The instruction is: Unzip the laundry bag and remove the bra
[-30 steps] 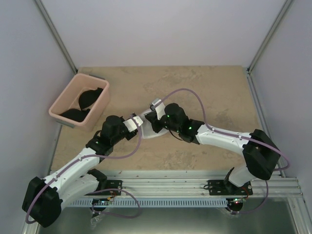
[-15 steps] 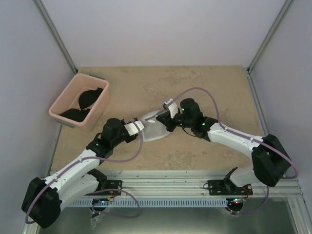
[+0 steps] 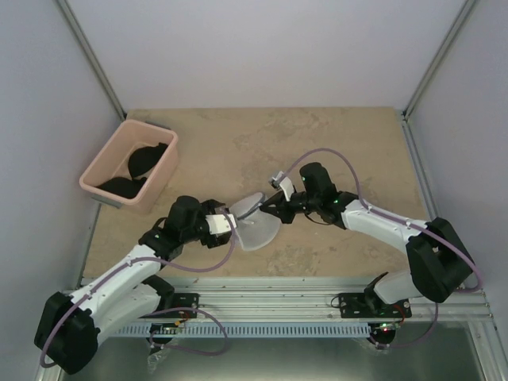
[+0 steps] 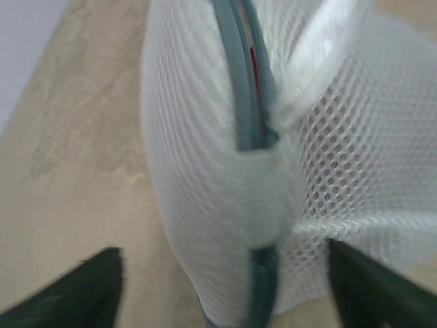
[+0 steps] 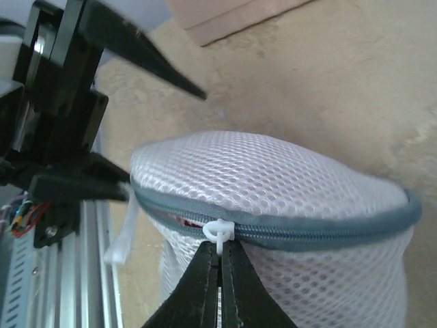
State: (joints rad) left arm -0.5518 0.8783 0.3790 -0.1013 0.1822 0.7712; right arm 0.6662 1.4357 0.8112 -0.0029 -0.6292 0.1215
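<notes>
The laundry bag point(image 3: 258, 226), white mesh with a grey zipper rim, lies tilted on the table between both arms. My right gripper point(image 5: 220, 247) is shut on the white zipper pull point(image 5: 220, 231) at the bag's rim point(image 5: 321, 232). Left of the pull the zipper gapes slightly, and a sliver of the red bra point(image 5: 180, 220) shows inside. In the left wrist view the same red shows through the zipper gap point(image 4: 254, 65). My left gripper point(image 4: 225, 249) is open wide, its dark fingers point(image 4: 82, 294) on either side of the bag's end point(image 4: 225, 198), not pressing it.
A pink plastic bin point(image 3: 161, 176) holding black bras point(image 3: 147, 159) stands at the far left of the table. Grey walls enclose the table on three sides. The metal rail with the arm bases point(image 3: 317, 305) runs along the near edge.
My left gripper has opened and let go of the bag. The right gripper, still shut on the pull, has swung right and nearer, and the bag has tipped and slid toward the near edge.
</notes>
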